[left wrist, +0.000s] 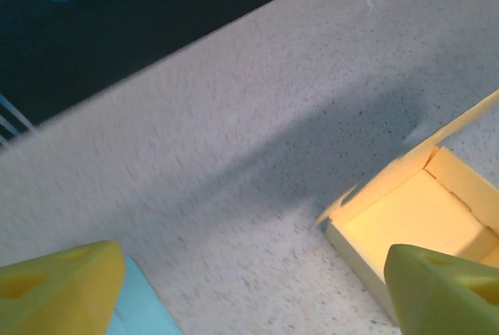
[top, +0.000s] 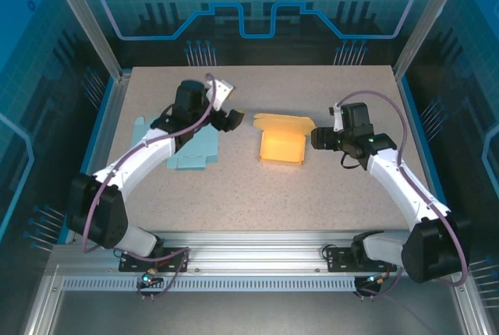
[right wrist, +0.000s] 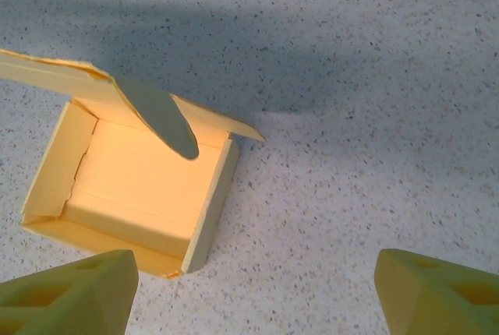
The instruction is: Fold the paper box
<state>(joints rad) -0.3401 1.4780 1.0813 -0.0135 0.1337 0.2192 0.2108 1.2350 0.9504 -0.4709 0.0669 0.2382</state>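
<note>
1. Box (top: 281, 146): yellow, mid-table, sitting on its base with the walls up and the top open.
2. Lid (top: 285, 122): hinged on the far edge, raised, not shut. In the right wrist view a rounded tab (right wrist: 165, 119) on it hangs over the cavity.
3. Left gripper (top: 234, 119): left of the box and apart from it, above the table (top: 234, 202). Jaws are spread wide and released, gripping nothing. In its wrist view one box corner sits just ahead of the right-hand finger.
4. Right gripper (top: 318, 139): just right of the box, level with its right wall. Jaws are also spread wide with only bare table between them. In the wrist view the box lies ahead, toward the left-hand finger (near it, but I can't confirm contact).
5. Sheet (top: 191, 152): flat blue card lying on the left half of the table, partly under the left arm and well clear of the box. One corner of it shows beside the left gripper's finger in that wrist view.
6. The two grippers flank the box, one on each side, and neither holds it.
</note>
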